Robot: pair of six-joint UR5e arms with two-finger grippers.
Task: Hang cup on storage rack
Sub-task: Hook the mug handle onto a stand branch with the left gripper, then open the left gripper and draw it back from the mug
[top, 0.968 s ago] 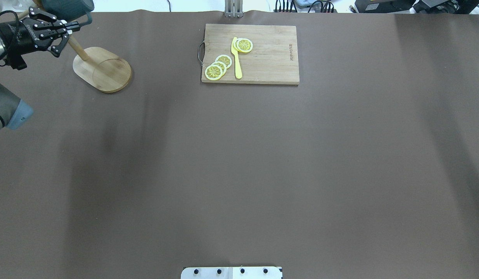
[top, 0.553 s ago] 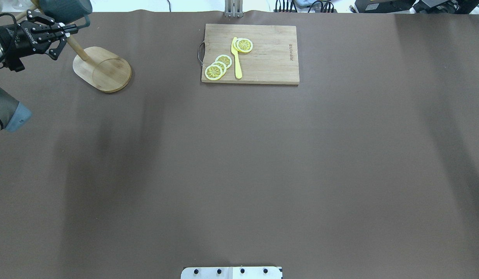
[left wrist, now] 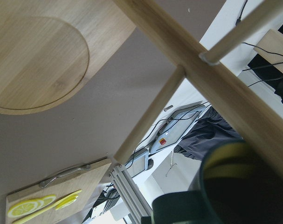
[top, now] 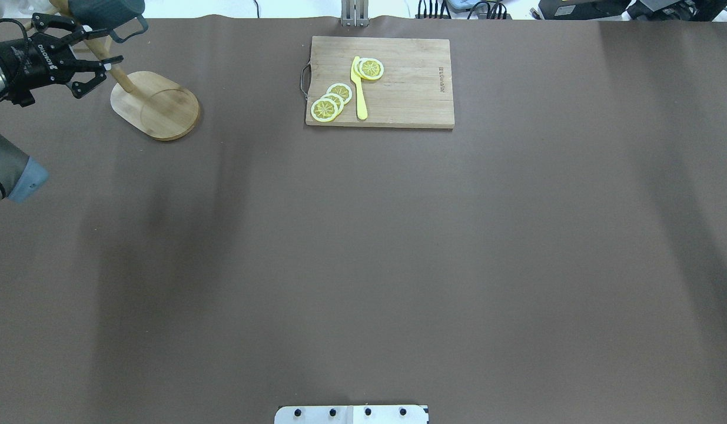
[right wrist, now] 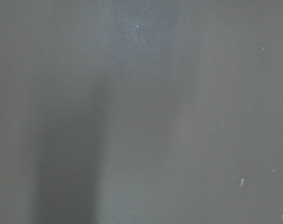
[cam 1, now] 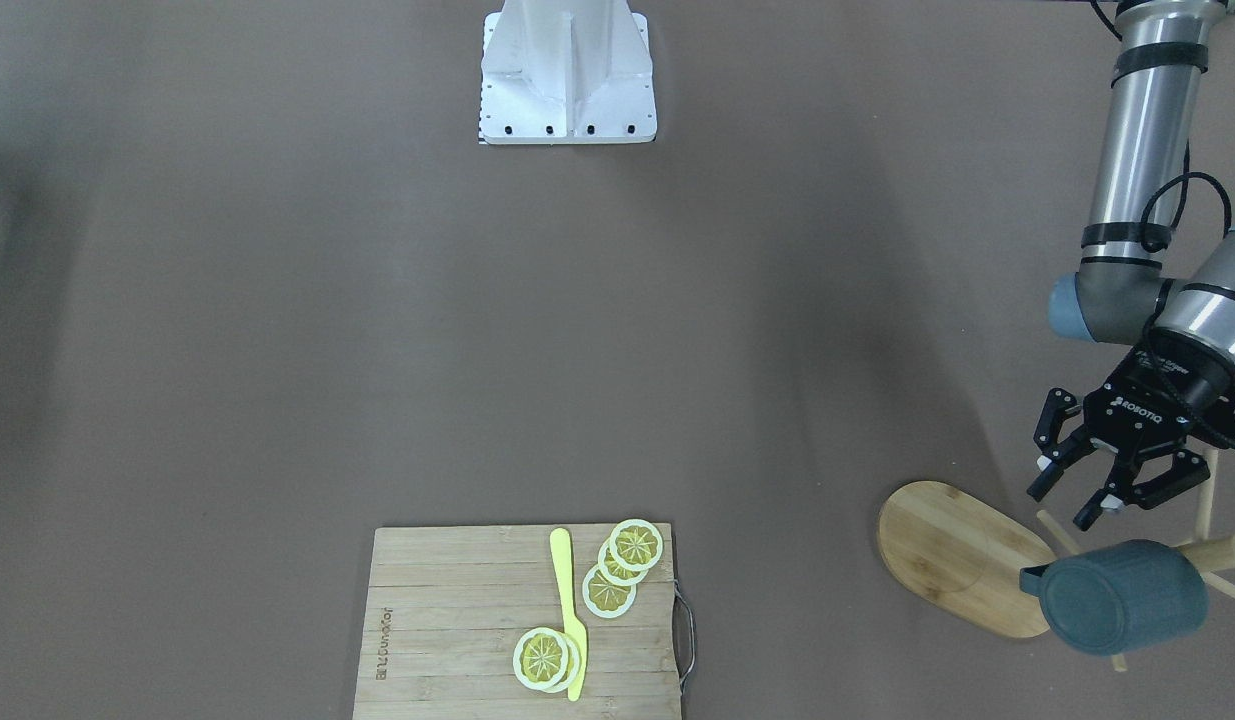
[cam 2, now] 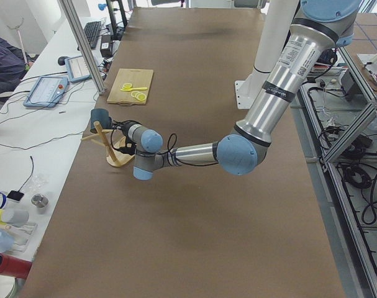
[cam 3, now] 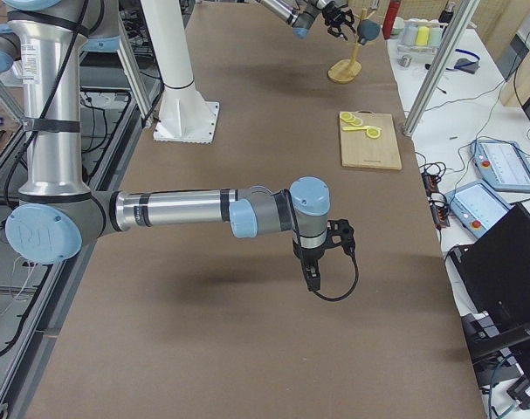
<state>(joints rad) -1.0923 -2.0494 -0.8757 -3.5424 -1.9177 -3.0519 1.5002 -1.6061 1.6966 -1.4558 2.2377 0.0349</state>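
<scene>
- left gripper (cam 1: pixel 1069 495): fingers partly open and still opening, nothing between the pads; it hovers just beside the storage rack (cam 1: pixel 962 555), on the robot's side of it, and stands apart from the cup (cam 1: pixel 1122 598)
- in the left wrist view the rack's centre post (left wrist: pixel 211 77) runs close across the frame, with the cup's mustard inside (left wrist: pixel 234 161) behind it
- cup: up on the rack among the pegs, off the table (cam 1: pixel 277 350), base turned toward the front-facing camera; its handle (cam 1: pixel 1032 578) sticks out free over the rack's oval base, so I judge it sits mouth-down over a peg rather than hung by the handle; the bearing peg itself is hidden
- task reads as near done; what is left is for the arm to clear the rack without brushing a peg
- handling, as judgement: the cup looks glazed ceramic, so stiff, fairly weighty for its size, slick on the wall, liable to chip if knocked; the handle or a pinch across the rim wall gives the surest hold; the round body would slip
- the rack looks like light bamboo; a loaded peg high up puts weight off-centre, so a nudge could rock it
- well apart from the rack, along the table's far edge from the robot: cutting board (cam 1: pixel 457 620) with lemon slices (cam 1: pixel 622 565) and a yellow knife (cam 1: pixel 569 620)
- right gripper (cam 3: pixel 310 272): far from the rack, hanging over bare table; its fingers are spread wide
</scene>
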